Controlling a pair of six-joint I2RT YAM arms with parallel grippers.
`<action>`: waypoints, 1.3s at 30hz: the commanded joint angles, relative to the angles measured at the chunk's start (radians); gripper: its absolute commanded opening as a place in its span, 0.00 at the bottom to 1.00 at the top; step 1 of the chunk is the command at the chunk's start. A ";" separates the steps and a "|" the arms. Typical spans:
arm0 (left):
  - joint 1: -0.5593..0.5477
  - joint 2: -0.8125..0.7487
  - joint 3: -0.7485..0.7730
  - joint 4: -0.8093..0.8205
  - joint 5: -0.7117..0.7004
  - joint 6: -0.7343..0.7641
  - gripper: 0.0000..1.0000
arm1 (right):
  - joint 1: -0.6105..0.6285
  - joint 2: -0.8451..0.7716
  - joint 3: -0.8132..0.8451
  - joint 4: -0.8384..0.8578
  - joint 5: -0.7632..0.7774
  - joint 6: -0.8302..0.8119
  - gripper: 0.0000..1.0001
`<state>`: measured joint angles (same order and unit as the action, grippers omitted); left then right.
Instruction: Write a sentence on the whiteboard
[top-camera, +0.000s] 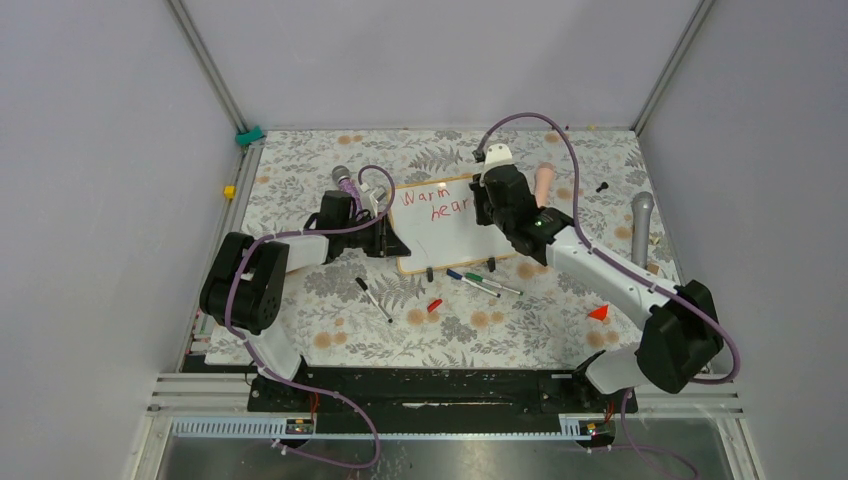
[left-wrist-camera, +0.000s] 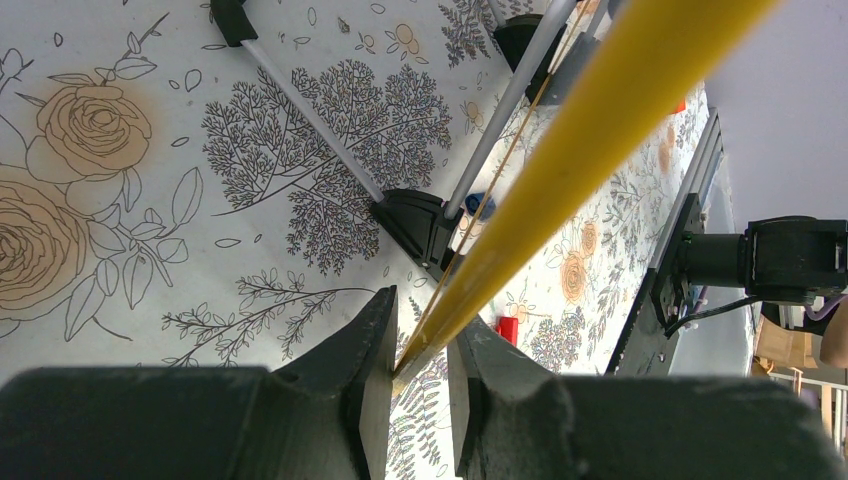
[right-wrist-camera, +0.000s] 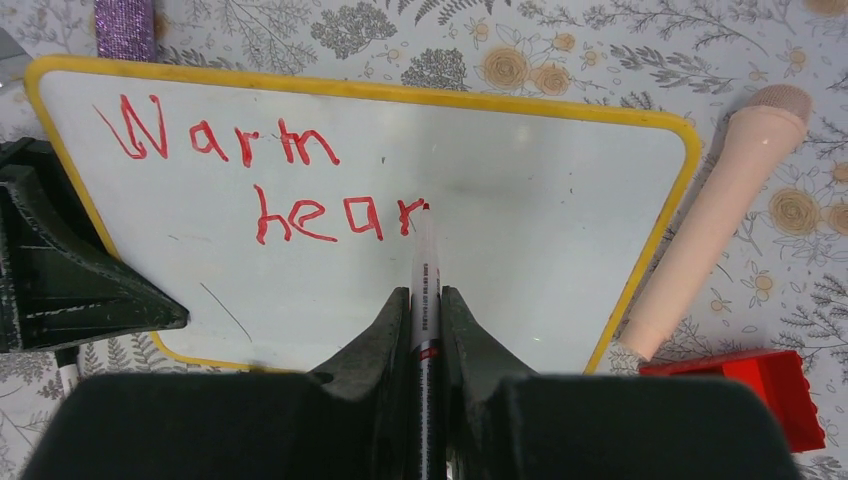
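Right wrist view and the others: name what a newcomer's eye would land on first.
First comes the red handwriting, reading "Warm hear", on the yellow-framed whiteboard in the middle of the table. Next is the right gripper, shut on a marker whose tip touches the board just after the last letter. Then there is the left gripper, pinching the whiteboard's left edge.

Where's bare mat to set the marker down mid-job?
Free: the near mat between red cap and red block; also the far strip behind the whiteboard. Crowded: pens just before it, pink mic, grey mic on its right.
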<state>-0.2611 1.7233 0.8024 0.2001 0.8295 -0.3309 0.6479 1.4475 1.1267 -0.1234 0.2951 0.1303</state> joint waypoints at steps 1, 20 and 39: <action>-0.003 0.015 0.020 -0.025 -0.053 0.009 0.00 | 0.001 -0.085 -0.027 0.064 0.009 -0.007 0.00; -0.003 0.015 0.021 -0.023 -0.053 0.009 0.00 | -0.005 -0.018 -0.016 0.023 0.024 -0.008 0.00; -0.003 0.016 0.020 -0.025 -0.053 0.009 0.00 | -0.005 0.045 0.016 0.000 0.083 -0.003 0.00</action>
<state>-0.2611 1.7233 0.8028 0.2005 0.8295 -0.3317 0.6472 1.4746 1.1004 -0.1242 0.3168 0.1307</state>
